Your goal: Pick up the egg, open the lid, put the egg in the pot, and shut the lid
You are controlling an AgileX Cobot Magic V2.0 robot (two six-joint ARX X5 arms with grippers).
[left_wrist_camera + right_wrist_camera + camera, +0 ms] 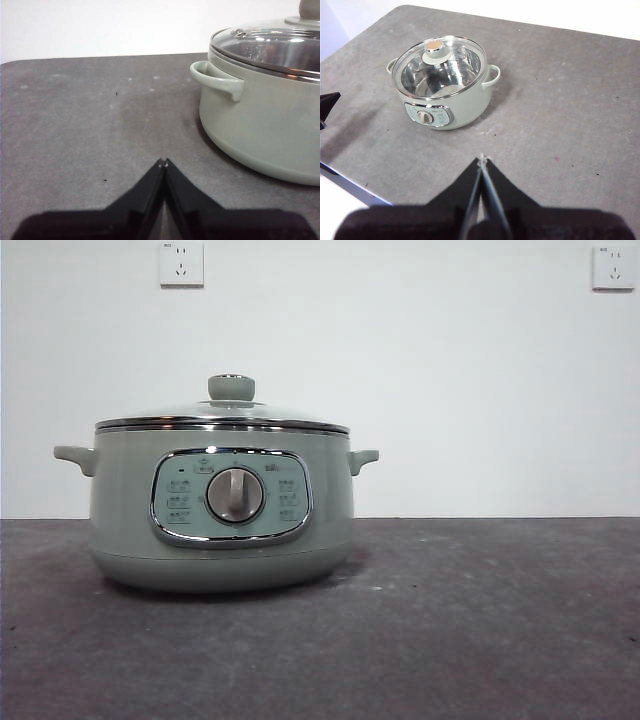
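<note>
The sage-green pot (220,530) stands on the dark grey table, its dial facing the front view. The glass lid (222,420) with its green knob (231,387) sits shut on it. Through the glass in the right wrist view, the pot (442,87) shows a bare steel inside under the lid (440,65). The egg is out of view. My left gripper (163,161) hovers low over the table beside the pot's side handle (220,80), jaws shut and holding nothing. High above the table, my right gripper (482,158) is shut and apart from the pot.
The grey table (480,620) stretches out to the right of the pot. Two wall sockets (181,263) hang on the white wall behind. A black tip of the other arm (327,105) shows at the edge of the right wrist view.
</note>
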